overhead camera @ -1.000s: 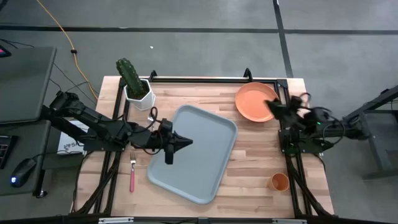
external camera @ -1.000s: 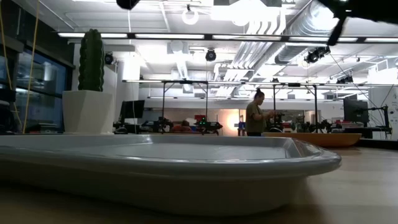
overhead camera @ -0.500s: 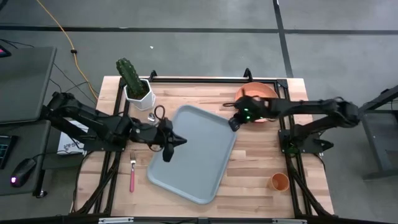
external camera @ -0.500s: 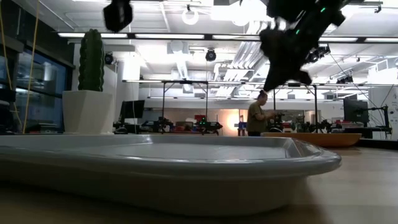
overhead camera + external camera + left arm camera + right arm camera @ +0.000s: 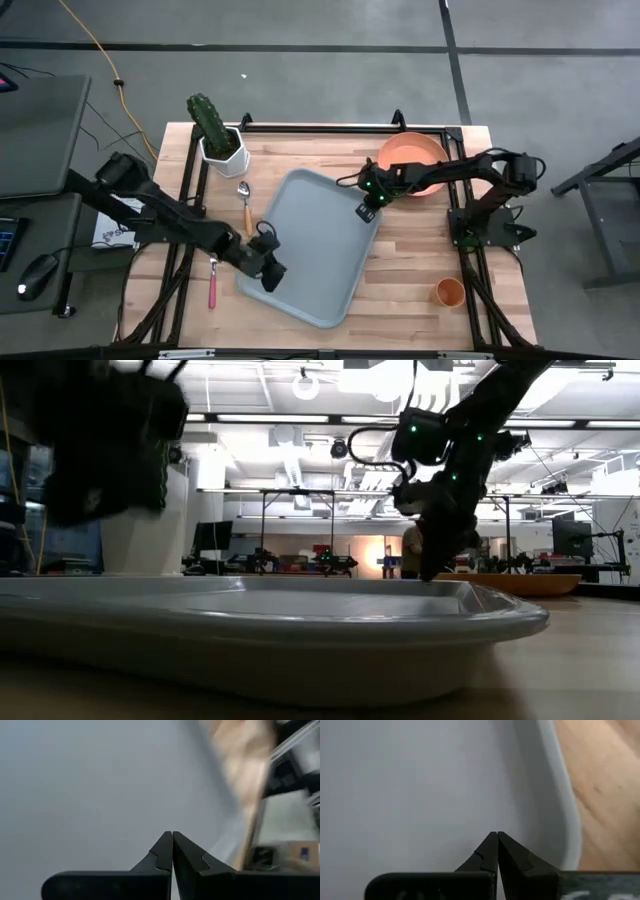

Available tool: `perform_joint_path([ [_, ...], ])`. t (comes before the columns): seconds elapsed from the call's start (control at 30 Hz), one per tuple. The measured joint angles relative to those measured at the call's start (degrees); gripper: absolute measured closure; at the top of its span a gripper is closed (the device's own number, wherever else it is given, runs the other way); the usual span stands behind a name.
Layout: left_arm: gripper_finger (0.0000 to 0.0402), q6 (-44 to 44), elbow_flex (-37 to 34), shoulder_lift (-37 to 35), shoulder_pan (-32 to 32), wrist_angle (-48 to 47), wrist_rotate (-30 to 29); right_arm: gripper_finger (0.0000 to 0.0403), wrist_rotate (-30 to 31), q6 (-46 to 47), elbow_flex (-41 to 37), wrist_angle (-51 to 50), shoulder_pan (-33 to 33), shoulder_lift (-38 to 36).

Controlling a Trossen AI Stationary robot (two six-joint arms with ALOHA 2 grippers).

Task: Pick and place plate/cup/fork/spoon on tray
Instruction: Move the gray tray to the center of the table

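High view shows nothing yet on tray (image 5: 330, 290): plate (image 5: 400, 152), cup (image 5: 449, 291), fork (image 5: 212, 282), spoon (image 5: 244, 199) all on tabletop (image 5: 420, 250); left gripper (image 5: 268, 273) and right gripper (image 5: 365, 208) fingers closed, empty

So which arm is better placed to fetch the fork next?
Probably the left. The left gripper, shut, hangs over the tray's near-left edge, close to the fork. The right gripper, also shut, sits across the tray beside the plate.
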Motion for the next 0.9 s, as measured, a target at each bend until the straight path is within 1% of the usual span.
perform_joint_path([
  [0.1, 0.0401, -4.89, 0.04, 5.29, -1.0, 2.42, 2.24, 0.0403, 2.4, -2.46, 0.57, -2.68, 0.0, 0.44],
  [0.2, 0.0401, -8.05, 0.43, 9.79, -1.13, 3.12, 3.98, 0.0403, 2.84, -3.65, 0.41, -4.96, 0.15, -0.13],
  [0.3, 0.0401, -8.31, 0.58, 12.24, 0.22, 2.77, 5.93, 0.0403, 2.98, -2.47, -0.93, -7.13, 1.64, -0.34],
  [0.37, 0.0401, -6.35, 0.86, 13.01, 1.67, 2.85, 7.48, 0.0403, 2.84, -0.73, -2.33, -8.3, 3.66, -0.58],
  [0.5, 0.0401, -0.54, 0.66, 12.38, 5.23, 1.74, 10.25, 0.0403, 4.88, 6.68, -5.98, -7.92, 9.4, -1.63],
  [0.6, 0.0402, 3.57, 0.5, 11.73, 8.12, 0.76, 10.75, 0.0403, 5.58, 13.77, -7.81, -9.07, 14.71, -3.52],
  [0.73, 0.0402, 8.76, 0.52, 11.19, 11.71, -1.23, 10.34, 0.0403, 7.25, 24.02, -8.47, -10.41, 21.21, -6.46],
  [0.9, 0.0401, 14.0, 0.52, 11.3, 16.31, -0.62, 7.23, 0.0403, 5.42, 35.1, -8.36, -7.7, 28.38, -7.93],
])
